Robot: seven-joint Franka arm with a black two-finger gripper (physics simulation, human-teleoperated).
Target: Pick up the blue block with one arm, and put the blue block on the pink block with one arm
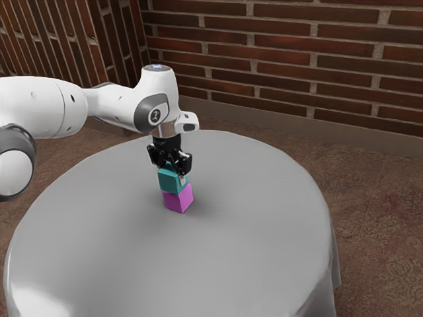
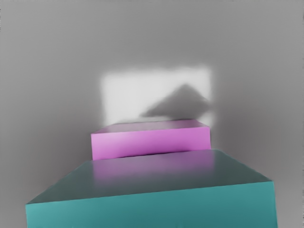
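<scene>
Gripper (image 1: 176,173) pinching teal block (image 1: 168,181) from two sides, block set atop pink block (image 1: 178,200), on round grey worktop (image 1: 264,218)

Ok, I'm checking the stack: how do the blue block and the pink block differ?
The blue block is teal, the pink block magenta. The blue block sits on top, under the gripper; the pink block rests on the table. Both look like similar-sized cubes.

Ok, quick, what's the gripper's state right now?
Gripper: closed on the blue block, which sits atop the pink block.
</scene>
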